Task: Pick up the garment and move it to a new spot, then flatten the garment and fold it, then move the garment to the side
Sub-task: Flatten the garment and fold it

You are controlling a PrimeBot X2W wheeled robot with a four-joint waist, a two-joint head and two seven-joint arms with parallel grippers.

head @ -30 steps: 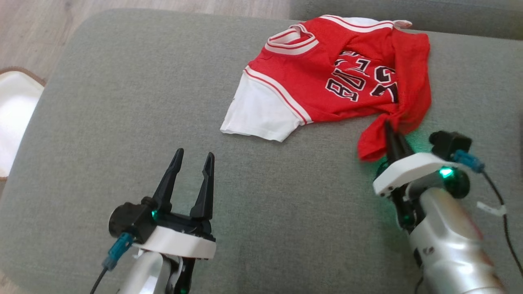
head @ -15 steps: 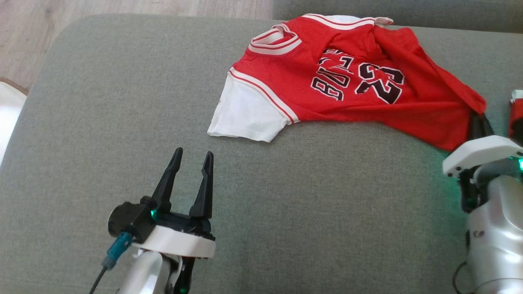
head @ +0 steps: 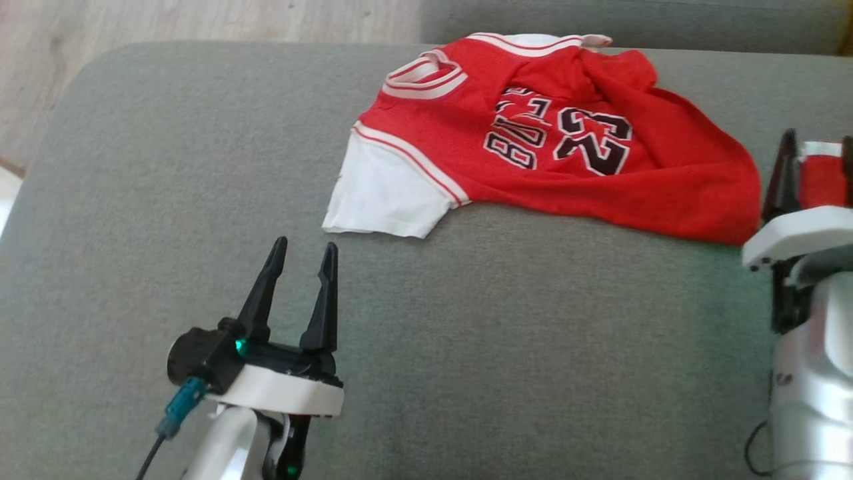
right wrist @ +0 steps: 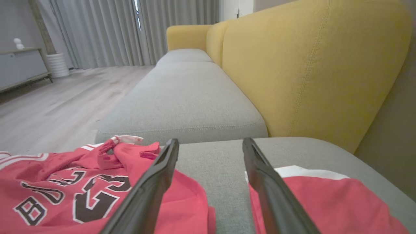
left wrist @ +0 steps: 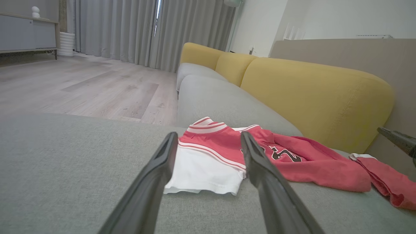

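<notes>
the jersey (head: 566, 153) read "23", lying just left of my right pincer (head: 818, 139), spread wide; my left pincer (head: 304, 244) gaped too.

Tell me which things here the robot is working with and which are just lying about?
In the job: red jersey; left gripper, open; right gripper, open beside it; grey cushion under it.
Lying about: second red cloth; yellow backrest; curtains.
</notes>
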